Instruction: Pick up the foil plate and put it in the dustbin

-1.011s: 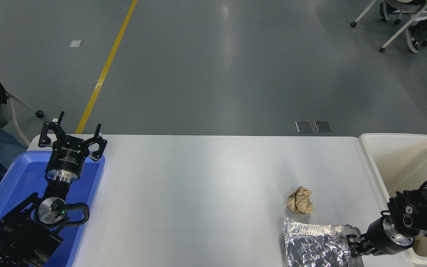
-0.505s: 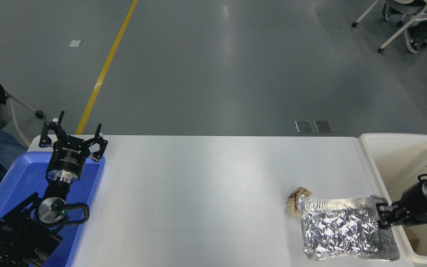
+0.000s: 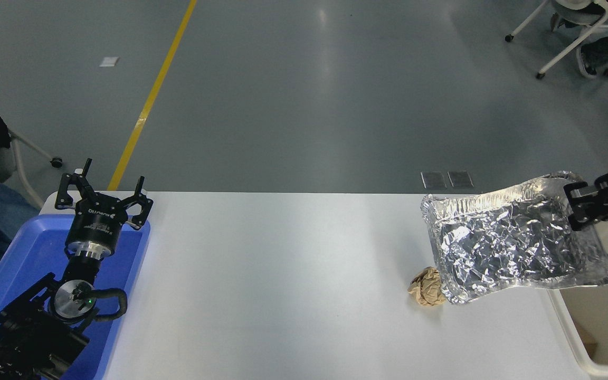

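The left gripper (image 3: 104,186) sits parked over the blue tray (image 3: 29,253), jaws apart. On the white worktop (image 3: 283,274) lies a brown paper ball (image 3: 426,286). Above it, at the dustbin (image 3: 573,338) edge, the foil plate (image 3: 515,243) hangs from the right gripper (image 3: 578,207), jaws clamped on its rim.

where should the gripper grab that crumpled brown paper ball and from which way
Judging by its lumpy, rimless shape, pinch the paper ball across its middle from straight above, fingers on its near and far sides. The lifted foil plate, held by the right gripper, overlaps its right edge, so avoid approaching from there.
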Controlling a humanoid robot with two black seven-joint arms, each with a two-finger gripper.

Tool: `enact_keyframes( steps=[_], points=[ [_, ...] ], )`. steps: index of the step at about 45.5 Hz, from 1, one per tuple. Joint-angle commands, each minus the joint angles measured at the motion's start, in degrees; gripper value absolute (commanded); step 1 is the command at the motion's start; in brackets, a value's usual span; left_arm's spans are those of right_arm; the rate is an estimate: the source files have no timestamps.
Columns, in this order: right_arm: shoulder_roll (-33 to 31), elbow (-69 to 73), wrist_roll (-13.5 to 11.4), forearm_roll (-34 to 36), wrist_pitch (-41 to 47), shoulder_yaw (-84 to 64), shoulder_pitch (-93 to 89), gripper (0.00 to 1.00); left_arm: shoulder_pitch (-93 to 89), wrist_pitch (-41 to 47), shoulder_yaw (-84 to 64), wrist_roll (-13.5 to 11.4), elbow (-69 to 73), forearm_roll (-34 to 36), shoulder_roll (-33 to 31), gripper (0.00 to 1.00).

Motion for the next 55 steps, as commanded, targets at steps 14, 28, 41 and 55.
enact_keyframes(
  steps=[14,28,41,55],
  points=[
    [-6.40,-7.46,0.40,-7.41,1.61,-2.11,0.47,0.00,0.00,0.00,0.04,0.00,-0.04,-0.01,0.00,1.00],
    [-22.40,-29.44,0.58,-24.65,-1.81,5.18,-21.05,0.00,0.00,0.00,-0.05,0.00,-0.04,-0.01,0.00,1.00],
    [-22.06,-52.11,0.31,-25.01,-24.75,24.41,-63.84,0.00,-0.09,0.09,-0.05,0.00,-0.04,-0.01,0.00,1.00],
    [-10.55,-72.95,0.14,-24.83,-33.28,46.67,-97.44,0.00,-0.09,0.09,-0.05,-0.09,0.05,-0.09,0.00,1.00]
  ],
)
